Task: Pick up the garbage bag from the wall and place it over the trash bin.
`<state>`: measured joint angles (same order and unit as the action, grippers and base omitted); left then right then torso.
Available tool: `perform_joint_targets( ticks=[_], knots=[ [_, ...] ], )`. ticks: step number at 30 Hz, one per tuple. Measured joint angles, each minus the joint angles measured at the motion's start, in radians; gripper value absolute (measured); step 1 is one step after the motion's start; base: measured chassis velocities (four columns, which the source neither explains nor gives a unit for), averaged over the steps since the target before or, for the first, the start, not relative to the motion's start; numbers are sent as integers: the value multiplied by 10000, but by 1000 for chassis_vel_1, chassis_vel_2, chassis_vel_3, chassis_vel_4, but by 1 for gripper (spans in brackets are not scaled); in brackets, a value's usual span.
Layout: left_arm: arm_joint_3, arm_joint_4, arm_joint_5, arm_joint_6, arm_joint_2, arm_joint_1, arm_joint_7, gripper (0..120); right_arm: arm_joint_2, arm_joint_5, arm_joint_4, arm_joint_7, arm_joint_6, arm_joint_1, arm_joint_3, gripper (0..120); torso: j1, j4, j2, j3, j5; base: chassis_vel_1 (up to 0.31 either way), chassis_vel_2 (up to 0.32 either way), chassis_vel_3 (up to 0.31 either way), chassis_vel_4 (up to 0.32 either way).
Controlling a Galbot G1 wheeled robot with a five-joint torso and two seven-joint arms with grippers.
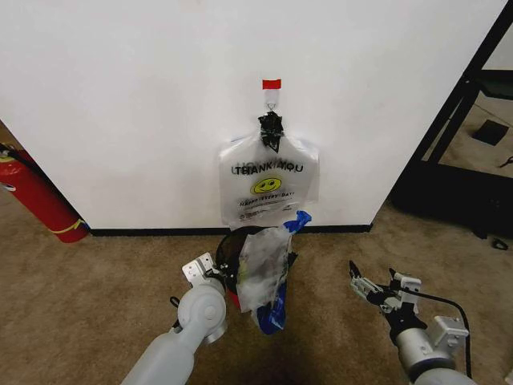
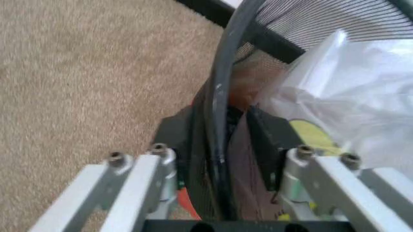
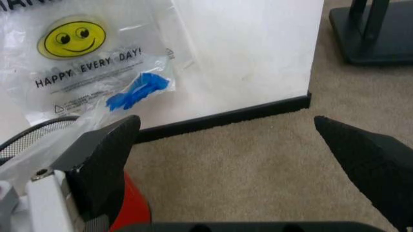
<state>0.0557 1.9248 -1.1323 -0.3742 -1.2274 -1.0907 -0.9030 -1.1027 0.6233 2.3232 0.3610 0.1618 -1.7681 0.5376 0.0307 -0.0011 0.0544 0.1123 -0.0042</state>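
Left hand (image 2: 219, 159) sits lowest, pads open around the trash bin (image 1: 231, 243) rim. At its three o'clock the garbage bag (image 1: 264, 277) drapes over the bin — long axis vertical. Right hand (image 1: 362, 287), spread and empty, waits farther off at three o'clock.

Red fire extinguisher (image 1: 36, 196) on tan carpet (image 1: 96, 281); bundle of bags (image 1: 268, 188); black stand (image 1: 457, 172).

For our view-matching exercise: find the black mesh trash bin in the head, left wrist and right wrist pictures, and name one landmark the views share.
Head view: trash bin at lower centre, below the wall, mostly behind the garbage bag.
Left wrist view: its rim runs between the left gripper fingers.
Right wrist view: mesh edge at left.
Shared landmark: the garbage bag.
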Motion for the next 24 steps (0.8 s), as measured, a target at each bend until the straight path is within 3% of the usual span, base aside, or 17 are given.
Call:
perform_joint_targets(
  ticks=[4, 10, 14, 20, 24],
  knots=[
    [109, 358, 48, -231, 219, -61, 100, 51, 5, 11, 1, -68, -9, 35, -18, 100, 0, 0, 0, 0, 0, 0, 0, 0, 0],
    [411, 1032, -31, -377, 787, -184, 204, 69, 167, 240, -184, -1286, -28, 129, -23, 100, 0, -2, 0, 0, -2, 0, 0, 0, 0],
    [844, 2087, 182, -377, 1287, -756, 554, 88, 650, 407, -1521, -2867, -445, 1219, -154, 100, 0, 0, 0, 0, 2, 0, 0, 0, 0],
    [939, 3336, 1120, -313, 1592, -1666, 1275, 100, 1520, 956, -3171, -4845, -619, 3046, -765, 100, 1, 5, 0, 0, 2, 0, 0, 0, 0],
    [848, 3532, 1568, -273, 1576, -1825, 1457, 100, 1806, 1138, -3884, -5809, -710, 3829, -1442, 100, 1, 1, 0, 1, 2, 0, 0, 0, 0]
  ],
)
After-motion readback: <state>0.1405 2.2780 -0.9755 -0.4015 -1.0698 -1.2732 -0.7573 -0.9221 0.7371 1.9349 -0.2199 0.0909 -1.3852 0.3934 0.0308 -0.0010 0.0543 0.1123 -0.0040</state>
